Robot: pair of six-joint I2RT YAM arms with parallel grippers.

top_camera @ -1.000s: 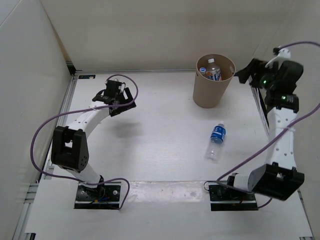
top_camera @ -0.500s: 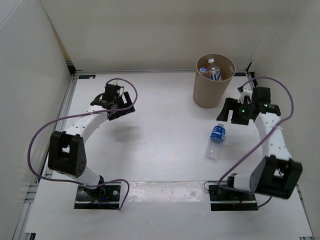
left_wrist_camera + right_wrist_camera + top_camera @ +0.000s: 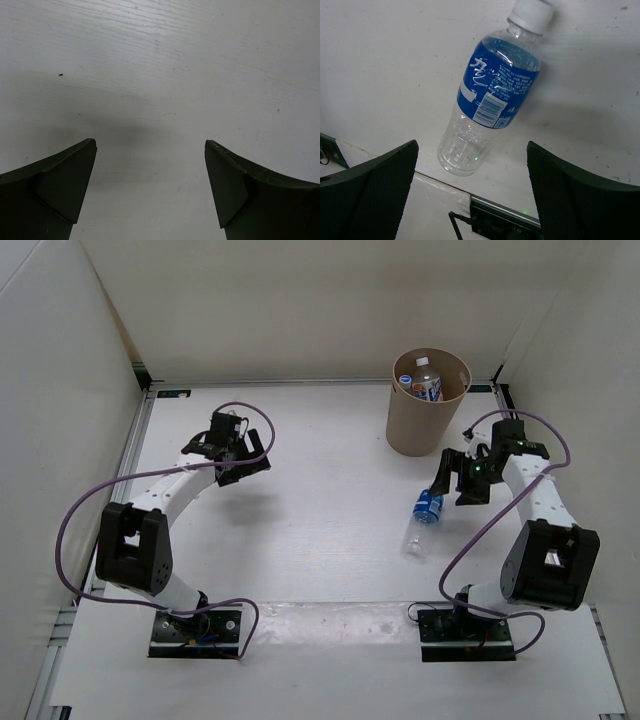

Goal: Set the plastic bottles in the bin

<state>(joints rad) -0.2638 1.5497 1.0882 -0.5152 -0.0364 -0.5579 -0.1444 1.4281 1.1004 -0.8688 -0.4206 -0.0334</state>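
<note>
Blue-label bottle (image 3: 495, 95) lies on its side on the table (image 3: 300, 500), near the bin (image 3: 412, 435). The right gripper (image 3: 455, 480) hangs just over it with jaws wide open. I think the grab comes next: go down, then pinch the bottle. Its label has white writing and a barcode, too small to read. Another bottle (image 3: 428, 383) sits in the bin. The left gripper (image 3: 150, 145) is wide open, holding nothing.

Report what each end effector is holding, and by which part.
Nothing is held. The left end effector is open over the table. The right end effector is open above the bottle, which lies on the table, untouched by either finger.
</note>
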